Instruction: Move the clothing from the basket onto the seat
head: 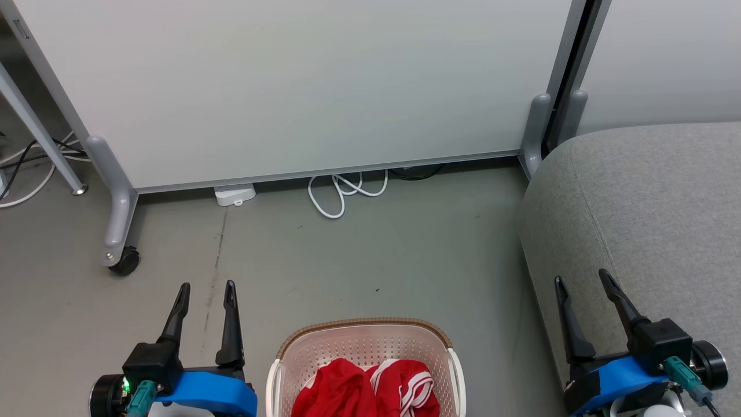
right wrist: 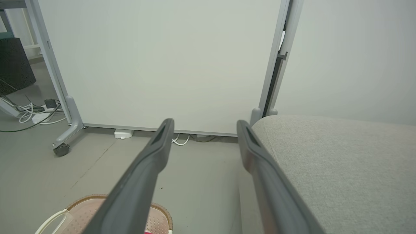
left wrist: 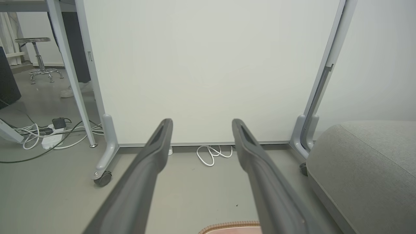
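The cream-white perforated basket (head: 363, 347) with a brown rim stands on the floor at the bottom middle of the head view. Red clothing (head: 370, 389) with white stripes lies crumpled inside it. The grey sofa seat (head: 654, 208) fills the right side. My left gripper (head: 206, 286) is open and empty, left of the basket. My right gripper (head: 582, 277) is open and empty, in front of the sofa's near corner. In the left wrist view the basket rim (left wrist: 230, 225) peeks in below my left gripper (left wrist: 201, 125). The right wrist view shows the basket (right wrist: 81, 211) to the left of my right gripper (right wrist: 205, 125), beside the seat (right wrist: 341, 162).
A white partition panel on castors (head: 124, 260) stands across the back. A white cable coil (head: 341, 194) and a small white box (head: 234, 194) lie at its foot. Cables and a power strip (left wrist: 48, 136) lie at far left, with a stool (left wrist: 39, 58) behind. Grey floor (head: 376, 260) separates basket and panel.
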### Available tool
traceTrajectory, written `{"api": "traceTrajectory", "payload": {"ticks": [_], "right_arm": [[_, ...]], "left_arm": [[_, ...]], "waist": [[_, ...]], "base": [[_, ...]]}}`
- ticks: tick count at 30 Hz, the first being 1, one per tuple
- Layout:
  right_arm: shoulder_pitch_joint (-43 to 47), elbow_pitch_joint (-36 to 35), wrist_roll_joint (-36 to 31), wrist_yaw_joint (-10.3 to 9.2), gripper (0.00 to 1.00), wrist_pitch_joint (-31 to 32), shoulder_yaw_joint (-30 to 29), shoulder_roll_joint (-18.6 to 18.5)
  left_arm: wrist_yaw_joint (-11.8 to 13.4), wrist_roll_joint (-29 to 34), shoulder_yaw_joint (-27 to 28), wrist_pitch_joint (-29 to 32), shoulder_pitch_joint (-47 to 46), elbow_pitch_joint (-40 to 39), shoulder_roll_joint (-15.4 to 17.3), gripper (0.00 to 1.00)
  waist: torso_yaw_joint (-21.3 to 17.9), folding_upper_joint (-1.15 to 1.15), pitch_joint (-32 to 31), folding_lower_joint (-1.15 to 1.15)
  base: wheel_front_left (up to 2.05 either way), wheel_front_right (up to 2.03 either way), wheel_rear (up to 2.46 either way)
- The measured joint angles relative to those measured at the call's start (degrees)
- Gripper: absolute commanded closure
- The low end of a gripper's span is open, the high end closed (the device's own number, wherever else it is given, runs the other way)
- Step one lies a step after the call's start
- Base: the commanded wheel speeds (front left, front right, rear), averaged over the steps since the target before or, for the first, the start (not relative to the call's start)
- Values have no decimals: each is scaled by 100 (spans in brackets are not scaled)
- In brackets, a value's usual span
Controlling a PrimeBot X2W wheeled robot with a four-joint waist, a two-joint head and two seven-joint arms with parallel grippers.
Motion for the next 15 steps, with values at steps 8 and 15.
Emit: {"api": "traceTrajectory", "payload": {"ticks": [8,15], "right_arm": [[-4,30,20,0,0,-21,48,-1],[-162,-68,22,0,0,-30,301,-5]], "left_arm": [[-2,-10,22,0,24,-3,-5,0],[-2,-65,91,-2,69,82,-13,0]], "waist": [[-36,0,-2,0],[-272,0,187,0]], "base": [[0,0,0],[0,0,0]]}}
